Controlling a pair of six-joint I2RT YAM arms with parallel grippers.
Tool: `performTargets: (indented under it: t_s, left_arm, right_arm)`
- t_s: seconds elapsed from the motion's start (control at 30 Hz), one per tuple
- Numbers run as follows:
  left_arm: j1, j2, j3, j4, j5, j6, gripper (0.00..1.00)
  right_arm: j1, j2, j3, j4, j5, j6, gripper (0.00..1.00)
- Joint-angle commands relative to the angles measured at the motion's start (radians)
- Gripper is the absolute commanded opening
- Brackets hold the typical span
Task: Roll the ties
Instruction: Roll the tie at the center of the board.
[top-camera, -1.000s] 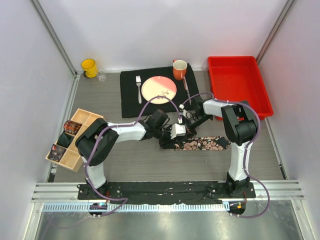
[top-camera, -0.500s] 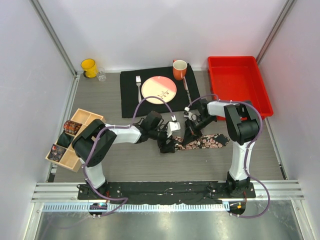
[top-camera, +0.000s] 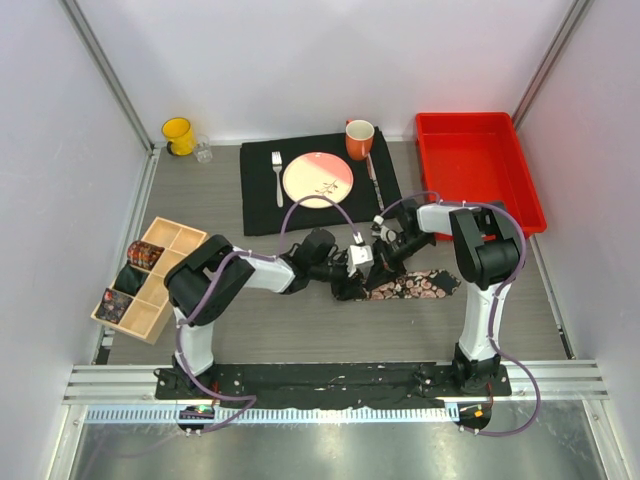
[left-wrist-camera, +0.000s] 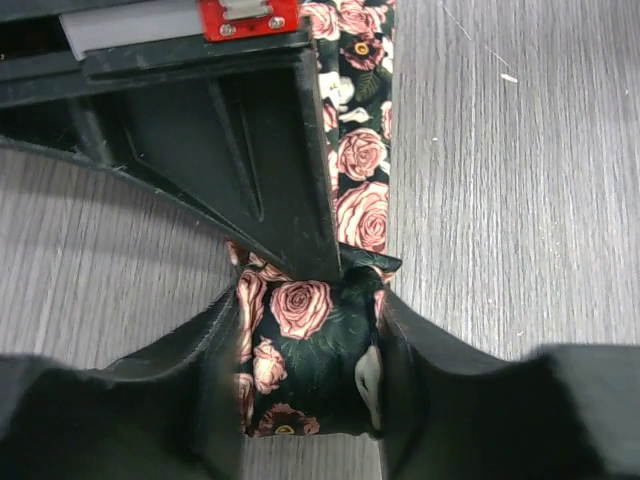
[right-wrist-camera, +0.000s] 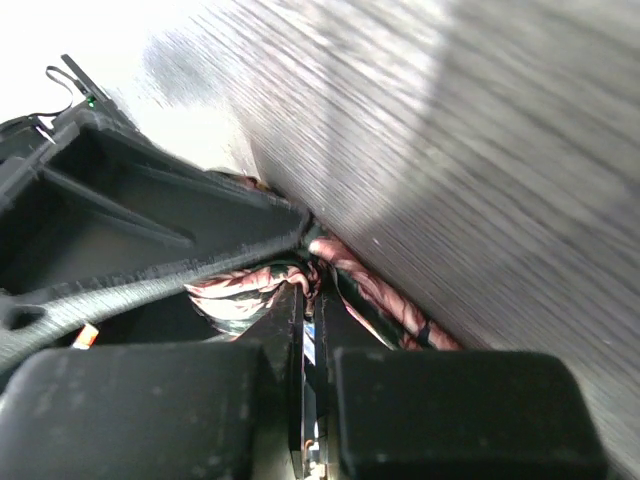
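A black tie with pink roses (top-camera: 420, 285) lies as a flat strip on the table, its left end rolled into a small coil (left-wrist-camera: 305, 350). My left gripper (top-camera: 350, 283) is closing on that coil, one finger on each side (left-wrist-camera: 310, 380). My right gripper (top-camera: 375, 268) comes in from the right with its jaws nearly closed and pinches the tie's fabric at the coil (right-wrist-camera: 312, 285). One black right finger (left-wrist-camera: 270, 170) crosses the left wrist view above the coil. Rolled ties (top-camera: 143, 254) sit in the wooden box.
A wooden divided box (top-camera: 172, 238) stands at the left edge. A black placemat (top-camera: 260, 195) at the back holds a plate (top-camera: 318, 178), a fork, a knife and an orange mug (top-camera: 359, 139). A red bin (top-camera: 475, 170) is at back right, a yellow mug (top-camera: 178, 134) at back left.
Both grippers shifted together over the tie's rolled end; the coil has moved a little to the right and the flat strip looks shorter.
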Motion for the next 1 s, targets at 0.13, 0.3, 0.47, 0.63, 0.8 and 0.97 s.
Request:
performTargets:
  t_s: [0.13, 0.3, 0.47, 0.63, 0.8, 0.97]
  left_arm:
    - [-0.007, -0.060, -0.049, -0.198, -0.095, 0.164, 0.19]
    - [-0.001, -0.097, -0.053, -0.346, -0.119, 0.264, 0.18]
    - [-0.002, -0.054, 0.007, -0.393, -0.141, 0.250, 0.22]
    - [-0.002, -0.049, 0.027, -0.393, -0.139, 0.252, 0.26]
    - [-0.002, -0.046, 0.021, -0.404, -0.130, 0.270, 0.27]
    - [-0.002, -0.046, 0.019, -0.416, -0.121, 0.284, 0.30]
  right_arm:
    - [-0.019, -0.093, -0.007, 0.040, 0.055, -0.022, 0.16]
    - [-0.024, -0.159, 0.018, -0.005, -0.069, -0.001, 0.39]
    - [0.042, -0.161, -0.019, 0.031, -0.148, 0.057, 0.46]
    - [0.091, -0.129, -0.028, 0.104, -0.079, 0.108, 0.47]
    - [0.089, -0.083, -0.002, 0.115, 0.073, 0.111, 0.43]
    - [0.070, -0.057, -0.022, 0.112, 0.115, 0.099, 0.01]
